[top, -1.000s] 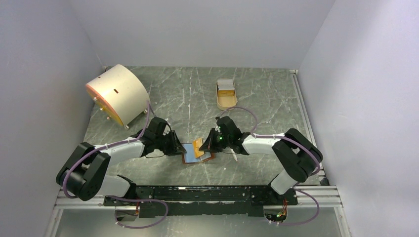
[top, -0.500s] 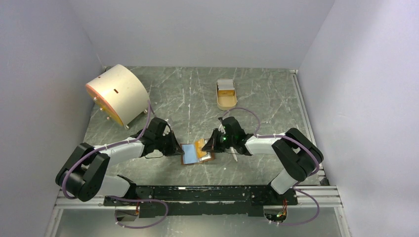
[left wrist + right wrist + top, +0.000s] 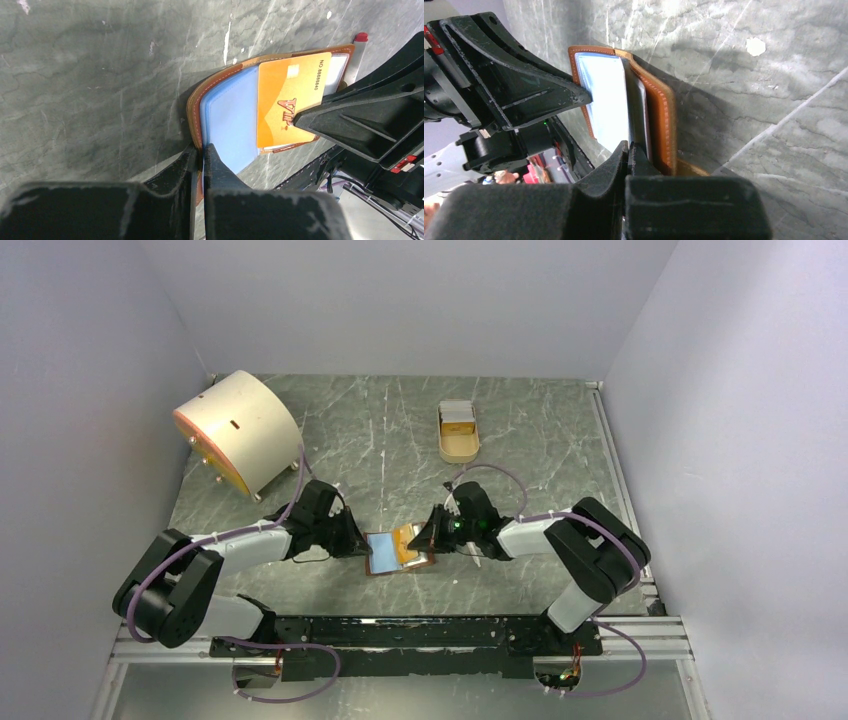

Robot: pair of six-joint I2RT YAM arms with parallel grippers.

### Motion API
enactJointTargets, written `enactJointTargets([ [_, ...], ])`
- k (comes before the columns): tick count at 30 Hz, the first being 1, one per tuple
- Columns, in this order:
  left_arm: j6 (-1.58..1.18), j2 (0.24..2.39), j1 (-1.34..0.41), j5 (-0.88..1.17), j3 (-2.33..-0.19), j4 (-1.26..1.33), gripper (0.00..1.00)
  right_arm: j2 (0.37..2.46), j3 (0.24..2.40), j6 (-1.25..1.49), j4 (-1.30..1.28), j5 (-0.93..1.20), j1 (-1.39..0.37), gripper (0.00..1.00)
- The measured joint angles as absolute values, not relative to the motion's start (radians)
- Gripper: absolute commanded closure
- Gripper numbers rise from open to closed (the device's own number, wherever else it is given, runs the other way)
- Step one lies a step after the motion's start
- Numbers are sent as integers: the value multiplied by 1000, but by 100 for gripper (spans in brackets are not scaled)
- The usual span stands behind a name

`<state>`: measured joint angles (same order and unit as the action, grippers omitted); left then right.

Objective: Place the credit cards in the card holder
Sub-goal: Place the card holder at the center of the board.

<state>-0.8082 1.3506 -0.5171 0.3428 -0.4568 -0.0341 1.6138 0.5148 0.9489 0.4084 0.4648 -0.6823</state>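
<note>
We note that the left gripper point(image 3: 201, 150) has just closed on the 9 o'clock edge of the card holder point(image 3: 227, 125), pinning it open at the table's 6 o'clock. The right gripper point(image 3: 628, 147), pinched shut on the orange credit card point(image 3: 287, 100), works from 3 o'clock, so insertion can proceed against a steadied pocket.

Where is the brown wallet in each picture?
Top view: brown wallet lies open, low centre of the picture.
Left wrist: brown wallet at centre, orange card on it, left gripper pinching its near edge.
Right wrist: brown wallet centre-left, seen edge-on, above the right gripper.
Shared landmark: its light blue lining shows in all three.
</note>
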Motion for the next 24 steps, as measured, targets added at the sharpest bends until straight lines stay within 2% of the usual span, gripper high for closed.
enactJointTargets([
  [11,-809,1351,-515,345,-450,-22,91,1646,474,1019,525,493,-693,100],
  [24,-812,1351,-514,345,-448,-19,91,1618,463,1032,493,469,-707,100],
])
